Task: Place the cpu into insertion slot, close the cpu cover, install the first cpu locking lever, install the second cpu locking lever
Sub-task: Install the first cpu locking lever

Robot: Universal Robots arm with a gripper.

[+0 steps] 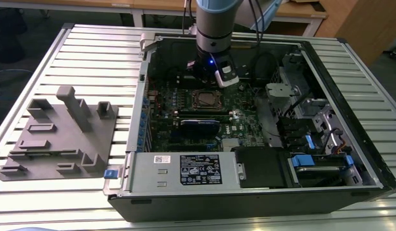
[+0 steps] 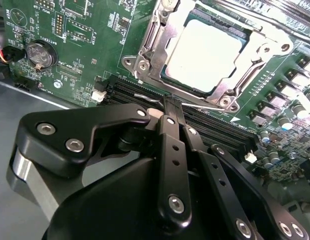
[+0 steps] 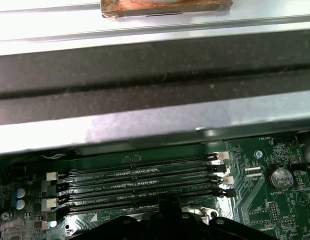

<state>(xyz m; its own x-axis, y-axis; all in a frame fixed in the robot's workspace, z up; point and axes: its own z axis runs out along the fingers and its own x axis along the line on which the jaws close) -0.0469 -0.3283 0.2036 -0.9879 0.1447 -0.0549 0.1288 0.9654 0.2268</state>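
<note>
The cpu lies flat in the insertion slot on the green motherboard, pale metal top showing. The cpu cover is down over it, its silvery frame around the chip's edges. A thin wire locking lever runs along the socket's side that faces the memory slots. My gripper is shut, its black fingertips together right at that lever, beside the socket; whether they pinch the wire is hidden. In the exterior view the gripper hangs just behind the socket inside the open case.
Long black memory slots lie under the gripper, between the socket and the case wall. A coin battery sits nearby. A blue card and the power supply are nearer the front. A grey fixture lies at the exterior view's left.
</note>
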